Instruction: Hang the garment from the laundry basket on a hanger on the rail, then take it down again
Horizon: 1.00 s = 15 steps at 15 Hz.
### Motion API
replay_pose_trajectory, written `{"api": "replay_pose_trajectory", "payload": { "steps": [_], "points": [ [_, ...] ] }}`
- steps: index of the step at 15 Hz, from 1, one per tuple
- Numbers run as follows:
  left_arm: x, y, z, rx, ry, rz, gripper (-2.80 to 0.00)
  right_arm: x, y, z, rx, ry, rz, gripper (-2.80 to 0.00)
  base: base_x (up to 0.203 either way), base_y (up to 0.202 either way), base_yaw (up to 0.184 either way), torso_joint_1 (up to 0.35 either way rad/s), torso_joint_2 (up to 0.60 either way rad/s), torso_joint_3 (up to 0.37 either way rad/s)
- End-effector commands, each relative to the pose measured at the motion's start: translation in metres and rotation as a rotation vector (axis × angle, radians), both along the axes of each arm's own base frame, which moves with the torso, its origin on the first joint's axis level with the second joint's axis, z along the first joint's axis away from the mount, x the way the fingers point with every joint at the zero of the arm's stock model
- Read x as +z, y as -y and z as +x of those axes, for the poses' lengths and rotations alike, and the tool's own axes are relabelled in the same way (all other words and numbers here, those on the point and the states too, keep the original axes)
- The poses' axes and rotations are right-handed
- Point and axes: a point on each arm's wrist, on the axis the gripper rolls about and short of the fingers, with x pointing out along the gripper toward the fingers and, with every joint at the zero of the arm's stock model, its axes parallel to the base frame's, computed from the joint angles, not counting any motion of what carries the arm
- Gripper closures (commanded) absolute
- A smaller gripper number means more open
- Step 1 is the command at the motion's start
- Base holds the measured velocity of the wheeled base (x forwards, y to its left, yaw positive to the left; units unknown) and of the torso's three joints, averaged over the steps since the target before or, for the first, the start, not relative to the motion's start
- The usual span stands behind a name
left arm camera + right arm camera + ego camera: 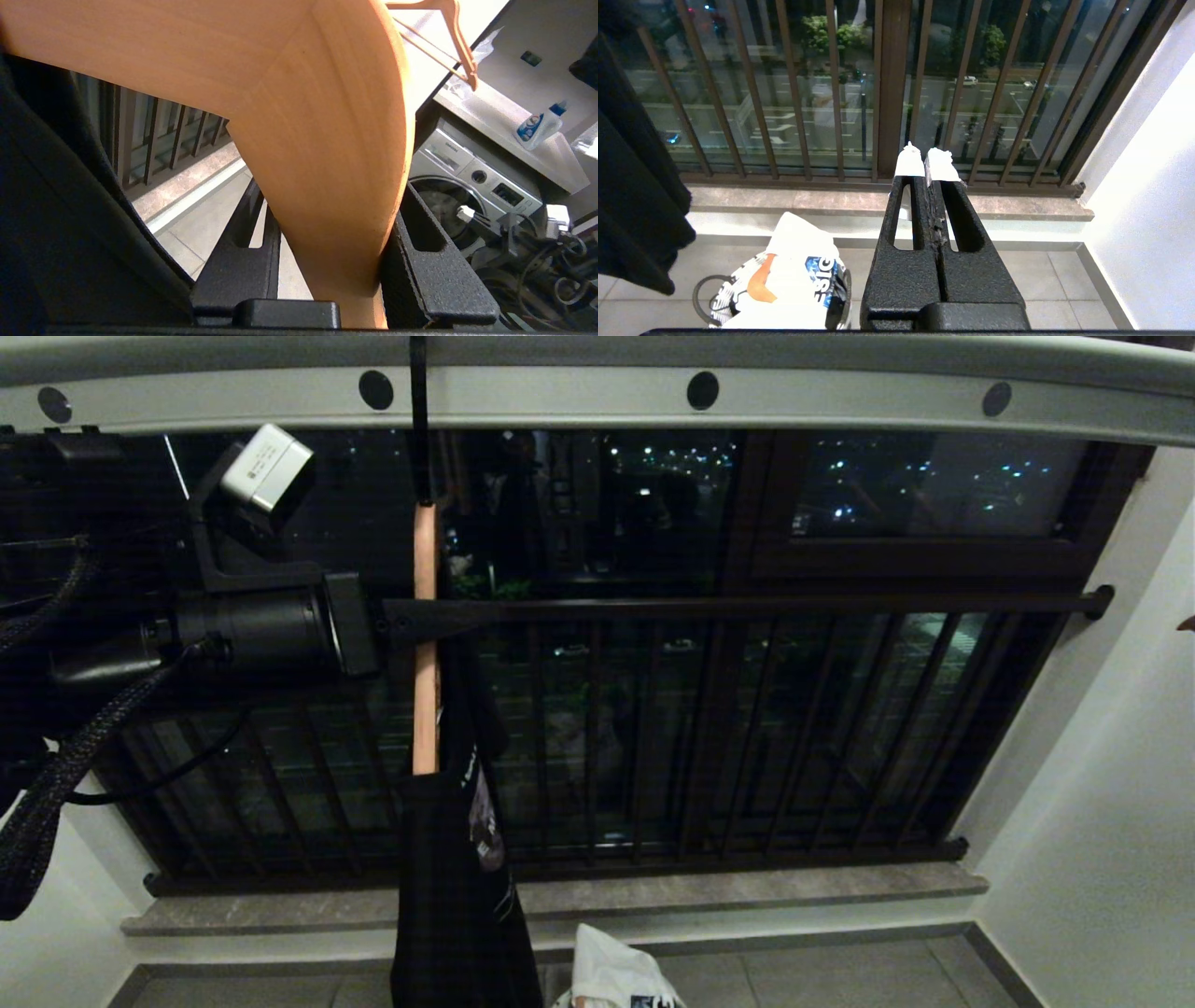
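Observation:
The pale grey rail (597, 401) with round holes runs across the top. A black hook hangs from it with a wooden hanger (426, 644) seen edge-on below. The black garment (457, 896) drapes down from the hanger. My left gripper (415, 619) reaches in from the left at the hanger's middle. In the left wrist view the hanger (317, 116) stands between the fingers (434, 270), pressed to one, and the left gripper (327, 186) is shut on it. The laundry basket (723, 302) sits on the floor with white cloth (794, 280) in it. My right gripper (928, 158) is shut and empty, low down.
Dark brown window bars (747, 737) and a stone sill (747, 887) lie behind the rail. A white wall (1102, 803) closes the right side. The left wrist view shows a washing machine (472, 177), a second hanger (448, 42) and a bottle (537, 126).

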Motion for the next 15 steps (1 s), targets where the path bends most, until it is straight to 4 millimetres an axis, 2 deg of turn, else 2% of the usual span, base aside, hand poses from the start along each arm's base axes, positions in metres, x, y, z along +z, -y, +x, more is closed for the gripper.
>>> {"api": "replay_pose_trajectory", "payload": {
  "steps": [1, 7, 15],
  "points": [
    [0.008, -0.003, -0.009, -0.004, 0.023, -0.012, 0.0, 0.0, 0.0, 0.0, 0.0, -0.001, -0.001, 0.0, 0.0, 0.0, 0.0, 0.0, 0.0, 0.0],
    [0.013, -0.01, -0.032, -0.055, -0.025, 0.004, 0.0, 0.0, 0.0, 0.0, 0.0, -0.001, -0.001, 0.0, 0.0, 0.0, 0.0, 0.0, 0.0, 0.0],
    [-0.003, -0.013, -0.053, -0.078, -0.057, 0.016, 0.0, 0.0, 0.0, 0.0, 0.0, -0.001, -0.001, 0.0, 0.0, 0.0, 0.0, 0.0, 0.0, 0.0]
  ]
}}
